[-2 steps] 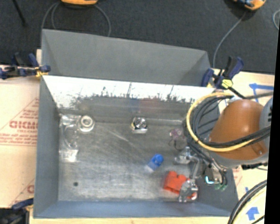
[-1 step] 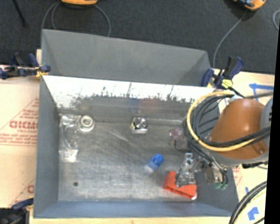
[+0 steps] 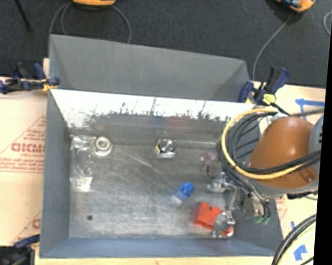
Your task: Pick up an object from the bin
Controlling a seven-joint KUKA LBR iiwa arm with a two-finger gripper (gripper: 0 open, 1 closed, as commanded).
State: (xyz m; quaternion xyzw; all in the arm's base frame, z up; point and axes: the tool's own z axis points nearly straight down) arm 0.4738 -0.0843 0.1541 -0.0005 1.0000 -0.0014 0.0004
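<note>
Arm (image 3: 300, 168) comes in from the right, over the bin's (image 3: 59, 178) right wall. Its wrist is under a rounded orange cover (image 3: 281, 152), w/ black and yellow cables (image 3: 233, 146) looped round the cover's left side. Below the cover the tool hangs down and left into the bin's near right corner. Gripper (image 3: 223, 224) sits low, close to the floor, right up against the right edge of a red block (image 3: 205, 215). Can't tell if it's open or closed, nor if it has hold of anything; that end is a jumble of metal and red bits.

Red block lies on the floor in the near right part of the bin, just left of the gripper and not far from the near wall. It's chunky, approx. as wide as deep from this angle, so its long axis and which way it points can't be told for sure.

Other stuff:
- small blue piece (image 3: 183, 191) just up-left of the red block, apart from it
- shiny metal piece (image 3: 165, 148) near the far wall, mid bin
- small purple bit (image 3: 209, 159) near the cables
- clear plastic thing (image 3: 82, 165) w/ a white ring (image 3: 102, 146) beside it, far left, well apart from the gripper
</note>
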